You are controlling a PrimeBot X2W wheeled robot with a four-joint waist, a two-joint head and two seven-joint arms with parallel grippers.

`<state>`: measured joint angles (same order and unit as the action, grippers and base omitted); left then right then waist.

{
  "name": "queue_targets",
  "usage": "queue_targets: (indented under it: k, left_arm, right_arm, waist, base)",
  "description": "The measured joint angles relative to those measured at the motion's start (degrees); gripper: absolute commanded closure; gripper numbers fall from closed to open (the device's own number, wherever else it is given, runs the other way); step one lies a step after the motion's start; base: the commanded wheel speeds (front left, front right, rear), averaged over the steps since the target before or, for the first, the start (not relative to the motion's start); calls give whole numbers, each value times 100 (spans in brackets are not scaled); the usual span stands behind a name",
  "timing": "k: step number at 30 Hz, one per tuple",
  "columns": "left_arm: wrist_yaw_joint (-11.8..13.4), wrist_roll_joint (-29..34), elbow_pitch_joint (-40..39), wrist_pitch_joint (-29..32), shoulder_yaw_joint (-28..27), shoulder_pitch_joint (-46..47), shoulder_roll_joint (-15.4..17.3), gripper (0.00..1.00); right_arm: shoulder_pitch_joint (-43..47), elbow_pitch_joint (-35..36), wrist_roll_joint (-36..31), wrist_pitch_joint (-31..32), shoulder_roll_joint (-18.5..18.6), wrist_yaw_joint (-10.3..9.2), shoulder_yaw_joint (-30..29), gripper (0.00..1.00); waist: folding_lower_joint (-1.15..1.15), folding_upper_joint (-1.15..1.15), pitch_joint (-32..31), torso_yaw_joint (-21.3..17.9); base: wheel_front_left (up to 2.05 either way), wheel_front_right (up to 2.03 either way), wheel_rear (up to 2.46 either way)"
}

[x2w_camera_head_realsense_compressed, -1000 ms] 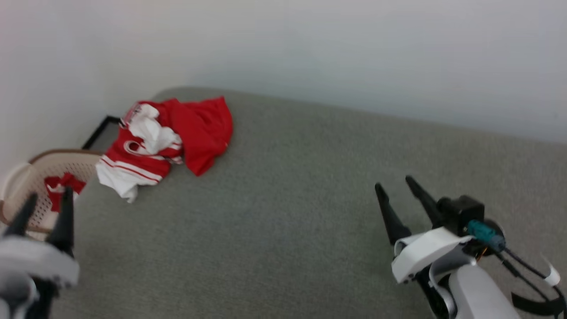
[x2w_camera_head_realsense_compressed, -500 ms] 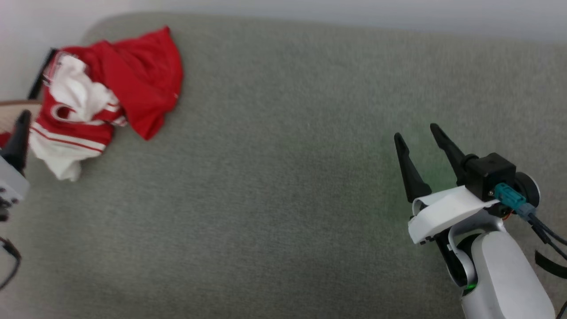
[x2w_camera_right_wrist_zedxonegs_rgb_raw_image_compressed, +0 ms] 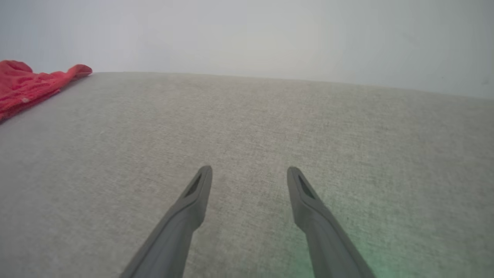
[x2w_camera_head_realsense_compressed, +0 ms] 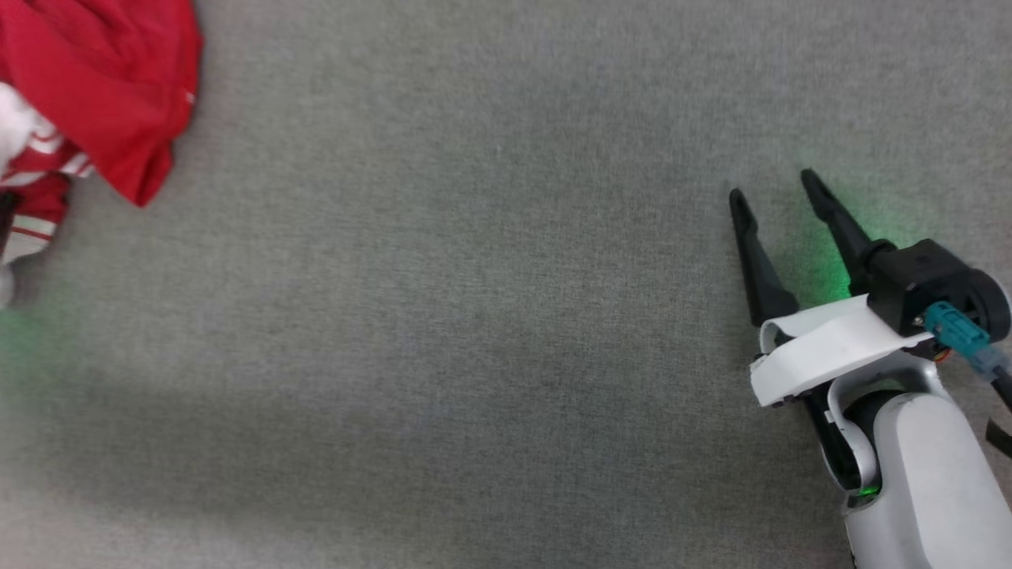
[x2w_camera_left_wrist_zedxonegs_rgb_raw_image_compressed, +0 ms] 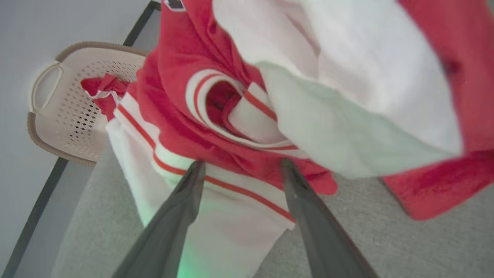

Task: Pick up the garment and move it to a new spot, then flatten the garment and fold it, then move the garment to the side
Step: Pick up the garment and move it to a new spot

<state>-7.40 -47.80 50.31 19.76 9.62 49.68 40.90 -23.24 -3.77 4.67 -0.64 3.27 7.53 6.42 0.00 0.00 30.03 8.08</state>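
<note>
The garment (x2w_camera_head_realsense_compressed: 103,87), a crumpled red jersey with white sleeves and red-white striped trim, lies at the far left of the grey fabric surface (x2w_camera_head_realsense_compressed: 474,332). In the left wrist view the garment (x2w_camera_left_wrist_zedxonegs_rgb_raw_image_compressed: 347,116) is seen close up. My left gripper (x2w_camera_left_wrist_zedxonegs_rgb_raw_image_compressed: 242,163) is open, its two fingertips just over the striped white hem, nothing pinched between them. My right gripper (x2w_camera_head_realsense_compressed: 771,183) hovers open over bare surface at the right, far from the jersey. The right wrist view shows the right gripper (x2w_camera_right_wrist_zedxonegs_rgb_raw_image_compressed: 250,170) open, with a red edge of the garment (x2w_camera_right_wrist_zedxonegs_rgb_raw_image_compressed: 27,83) at far left.
A beige perforated basket (x2w_camera_left_wrist_zedxonegs_rgb_raw_image_compressed: 58,116) holding a small red-and-white cloth (x2w_camera_left_wrist_zedxonegs_rgb_raw_image_compressed: 102,90) stands just past the surface's left end, beside a black frame edge (x2w_camera_left_wrist_zedxonegs_rgb_raw_image_compressed: 34,216). A pale wall (x2w_camera_right_wrist_zedxonegs_rgb_raw_image_compressed: 270,34) runs behind the surface.
The head camera has tipped down and to the right, so the garment slid to the picture's upper left and the basket and wall dropped out. Both grippers stay open.
</note>
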Motion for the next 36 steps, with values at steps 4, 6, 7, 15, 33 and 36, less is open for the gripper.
queue_targets:
  k: [4, 6, 7, 15, 33, 36]
  left_arm:
    - [-1, -52, 666, 38, 157, 366, -38, 0]
    - [0, -60, 851, 58, 259, 533, -62, 0]
    - [-1, -70, 946, 73, 291, 588, -66, 0]
    - [-15, -250, 1325, 189, 589, 867, -93, 71]
    - [-14, -353, 1192, -1148, 1010, 694, 494, 100]
    - [-14, -328, 1076, -1293, 1093, 669, 691, 100]
  right_arm:
    - [-2, 174, -19, 70, -9, 0, -38, 0]
    - [-4, 248, -25, 78, -16, 0, -36, 0]
    - [-12, 272, -31, 83, -18, 0, -35, 0]
    - [-62, 254, 13, 90, -34, 1, -27, 0]
    - [334, -561, 568, -366, -33, 0, 52, 0]
    - [393, -722, 675, -474, -34, 0, 122, 0]
  waist:
    - [0, 0, 274, -42]
    - [0, 0, 380, -56]
    - [0, 0, 424, -63]
    - [0, 0, 454, -113]
    - [0, 0, -661, -90]
    - [0, 0, -946, -87]
  base:
    - [0, 0, 0]
    - [0, 0, 0]
    - [0, 0, 0]
    - [0, 0, 0]
    - [0, 0, 0]
    - [0, 0, 0]
